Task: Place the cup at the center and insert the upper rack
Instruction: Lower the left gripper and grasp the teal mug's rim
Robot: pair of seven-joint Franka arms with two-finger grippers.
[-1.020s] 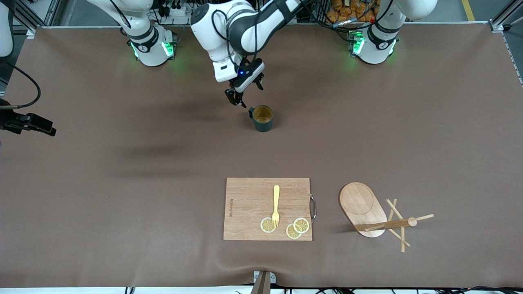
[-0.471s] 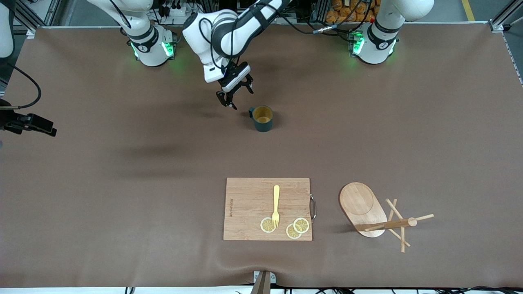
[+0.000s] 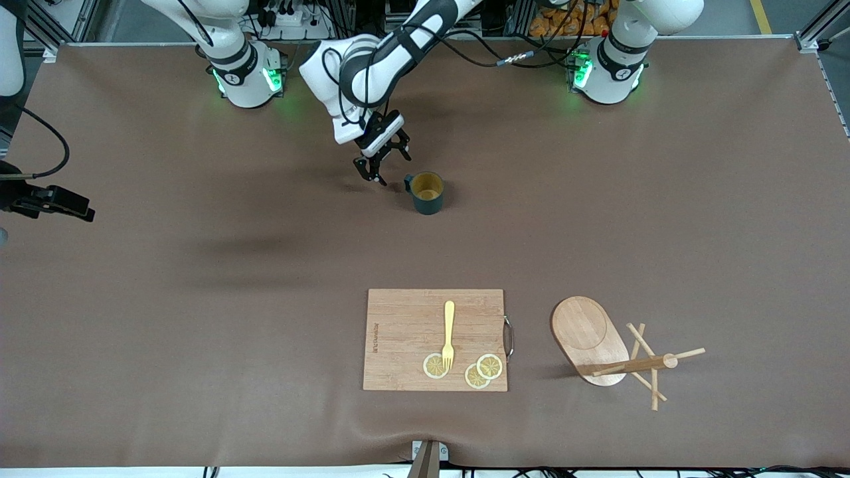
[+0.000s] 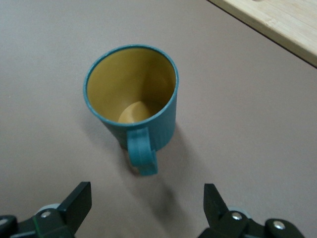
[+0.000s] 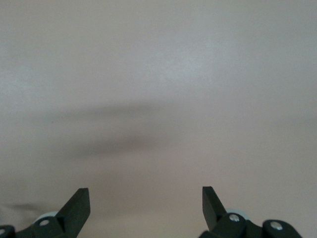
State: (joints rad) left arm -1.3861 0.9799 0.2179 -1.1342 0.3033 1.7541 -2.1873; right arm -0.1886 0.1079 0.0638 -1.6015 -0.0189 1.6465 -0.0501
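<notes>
Front view shows our left gripper (image 3: 383, 161) low over the table just beside the cup (image 3: 426, 192), on its handle side, toward the right arm's end of the table. Its fingers are spread wide and hold nothing; in the left wrist view the two fingertips (image 4: 78, 201) frame the cup (image 4: 133, 104) with the handle pointing between them, not touching.

We judge that the first step, getting the cup to the center, is the one in hand, and the cup is not yet grasped. The next move calls for us to ease forward so one finger passes each side of the handle or wall, then close without tipping the cup.

The cup stands upright and looks empty, only its mustard inside showing. The upper rack (image 3: 621, 352) stands upright on its base, much nearer the front camera than the cup and toward the left arm's end, untouched.

Our right gripper (image 5: 144, 210) waits with fingers wide apart and empty, over bare table well away from the cup.
</notes>
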